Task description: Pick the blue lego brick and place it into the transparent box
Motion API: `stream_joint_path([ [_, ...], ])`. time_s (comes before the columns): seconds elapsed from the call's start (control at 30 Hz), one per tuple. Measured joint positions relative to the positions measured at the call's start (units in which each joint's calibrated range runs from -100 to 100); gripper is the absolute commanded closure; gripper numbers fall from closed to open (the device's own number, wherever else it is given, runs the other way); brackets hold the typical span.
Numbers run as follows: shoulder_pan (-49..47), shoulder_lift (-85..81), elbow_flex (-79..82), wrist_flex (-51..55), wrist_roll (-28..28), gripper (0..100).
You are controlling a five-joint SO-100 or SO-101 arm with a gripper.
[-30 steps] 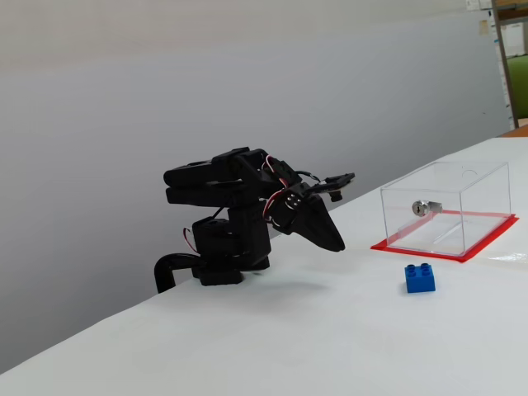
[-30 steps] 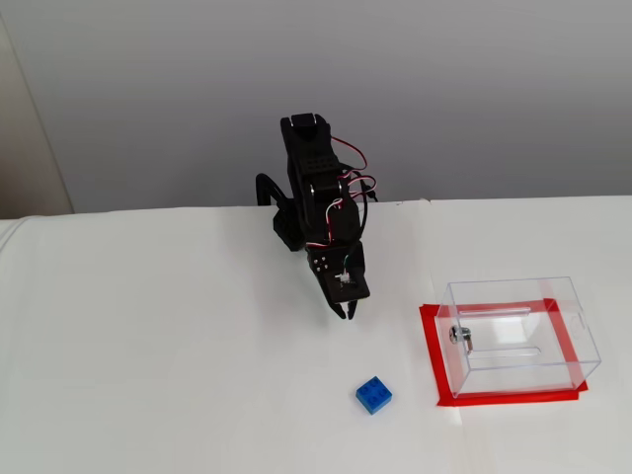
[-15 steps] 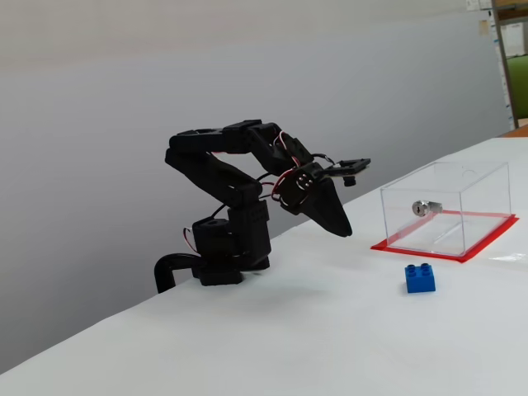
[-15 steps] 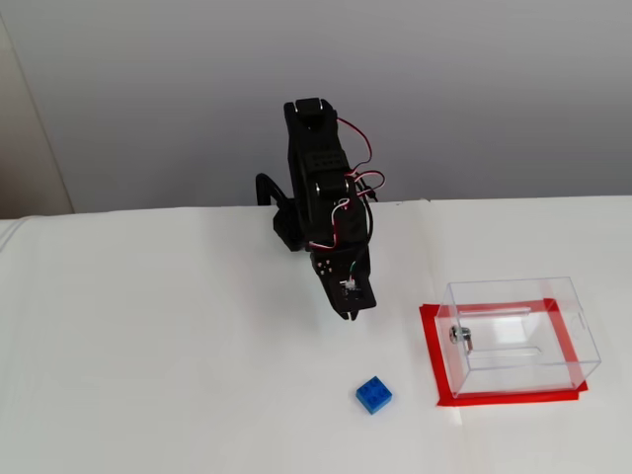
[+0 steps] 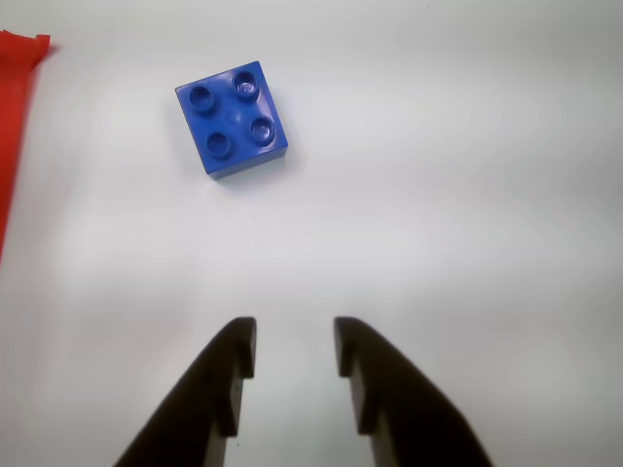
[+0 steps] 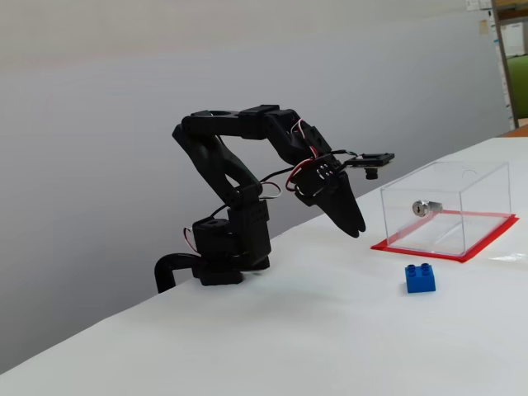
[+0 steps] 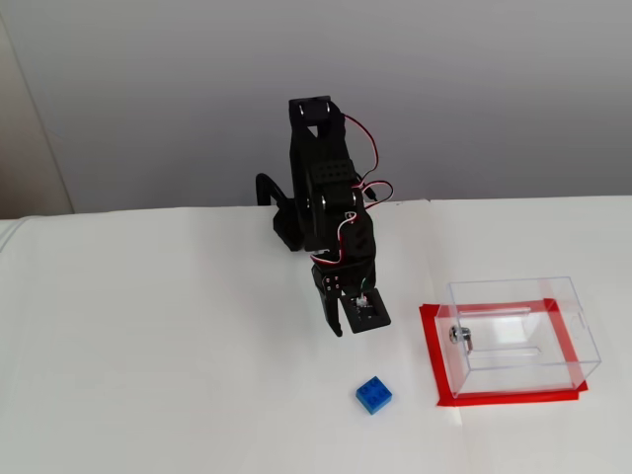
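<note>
No readable text or logos anywhere you can check. Your clear plastic rectangular box on the red base sheet holds nothing loose; only a small silver metal lock sits on 1 wall. The small bright blue plastic brick shows 4 studs in the wrist view and lies on the white table, just beside the box, outside it. Your black two-finger gripper hovers short of it, jaws partly apart, holding nothing.
</note>
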Motion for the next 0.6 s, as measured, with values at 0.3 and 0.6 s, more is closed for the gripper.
stream_joint_path([
  [0.3,0.00,5.33,-6.35,0.00,0.29,79],
  [0.6,-0.85,11.59,-11.30,0.00,0.15,79],
])
